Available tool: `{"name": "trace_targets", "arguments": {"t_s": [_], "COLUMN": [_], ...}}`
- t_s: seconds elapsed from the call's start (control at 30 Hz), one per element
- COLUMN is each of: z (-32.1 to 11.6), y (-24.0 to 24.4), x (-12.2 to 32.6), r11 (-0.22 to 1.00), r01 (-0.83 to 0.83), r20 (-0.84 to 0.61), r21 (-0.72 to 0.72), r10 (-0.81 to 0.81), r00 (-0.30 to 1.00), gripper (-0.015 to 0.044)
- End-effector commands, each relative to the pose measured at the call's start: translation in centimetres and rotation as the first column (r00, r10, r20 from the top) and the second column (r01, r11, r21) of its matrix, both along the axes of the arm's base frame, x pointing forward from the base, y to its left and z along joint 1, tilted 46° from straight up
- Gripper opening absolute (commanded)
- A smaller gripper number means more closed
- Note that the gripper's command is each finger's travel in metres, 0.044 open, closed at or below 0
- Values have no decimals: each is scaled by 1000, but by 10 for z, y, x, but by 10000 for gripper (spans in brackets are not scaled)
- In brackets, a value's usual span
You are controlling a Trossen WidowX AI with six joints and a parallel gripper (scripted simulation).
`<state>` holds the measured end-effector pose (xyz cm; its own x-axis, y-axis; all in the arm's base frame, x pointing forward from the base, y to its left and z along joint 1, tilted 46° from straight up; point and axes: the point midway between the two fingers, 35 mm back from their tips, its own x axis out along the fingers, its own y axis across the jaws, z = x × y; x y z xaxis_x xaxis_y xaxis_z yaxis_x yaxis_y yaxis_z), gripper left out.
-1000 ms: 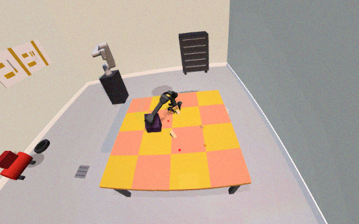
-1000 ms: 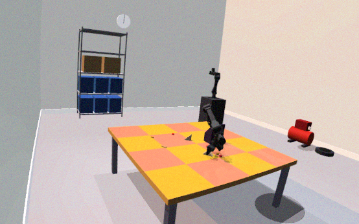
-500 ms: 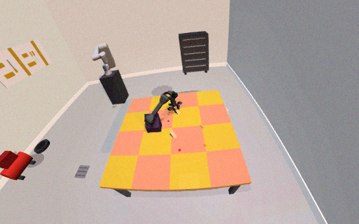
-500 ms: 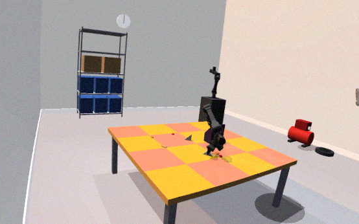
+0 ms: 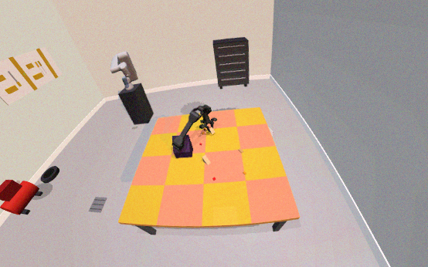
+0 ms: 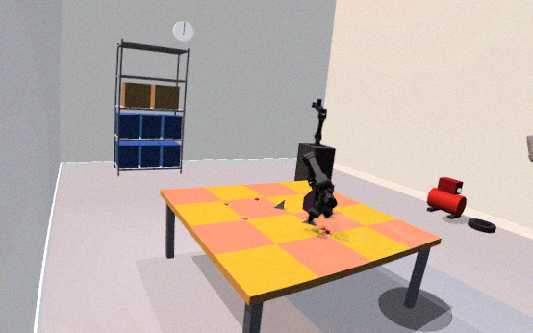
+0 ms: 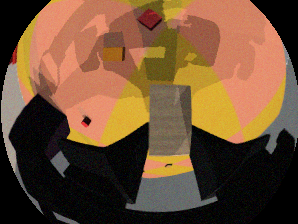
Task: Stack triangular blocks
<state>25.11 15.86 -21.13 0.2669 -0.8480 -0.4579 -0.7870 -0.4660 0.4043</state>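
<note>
Pinching one triangular block point(image 5: 212, 131) point(image 6: 312, 223) point(image 7: 170, 120) in the gripper point(image 5: 209, 125) point(image 6: 311, 218) point(image 7: 166, 125), with a finger against each side. Held at or just above the checkered table point(image 5: 225, 201) point(image 6: 255, 265) point(image 7: 131, 112); hard to tell about contact underneath. Resting apart on the table, nearer the purple base point(image 5: 182, 152) point(image 6: 310, 201): the other triangular block point(image 5: 206, 160) point(image 6: 280, 205), unstacked. Scattered near the gripper: a dark red block point(image 6: 327, 232) point(image 7: 149, 19) and an orange block point(image 6: 323, 228) point(image 7: 113, 54).

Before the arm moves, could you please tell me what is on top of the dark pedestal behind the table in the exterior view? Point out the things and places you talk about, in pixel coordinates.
A black arm point(image 6: 320, 126) stands on the pedestal point(image 6: 326, 159); its lower left is hidden by the table.
</note>
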Motion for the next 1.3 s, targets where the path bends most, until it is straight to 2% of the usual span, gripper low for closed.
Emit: {"name": "trace_targets", "arguments": {"t_s": [0.0, 0.3, 0.5, 0.9, 1.27], "z": [12, 42, 42, 45, 54], "y": [14, 41, 40, 28, 28], "x": [0, -4, -4, 1, 11], "r11": [1000, 1000, 1000, 945, 810], "r01": [5, 5, 9, 226, 361], "r20": [8, 7, -11, -270, -461], "r21": [10, 9, 17, 236, 463], "r10": [-5, -5, -9, -160, -128], "r00": [1000, 1000, 1000, 950, 878], "gripper": [0, 0, 0, 0, 0]}}
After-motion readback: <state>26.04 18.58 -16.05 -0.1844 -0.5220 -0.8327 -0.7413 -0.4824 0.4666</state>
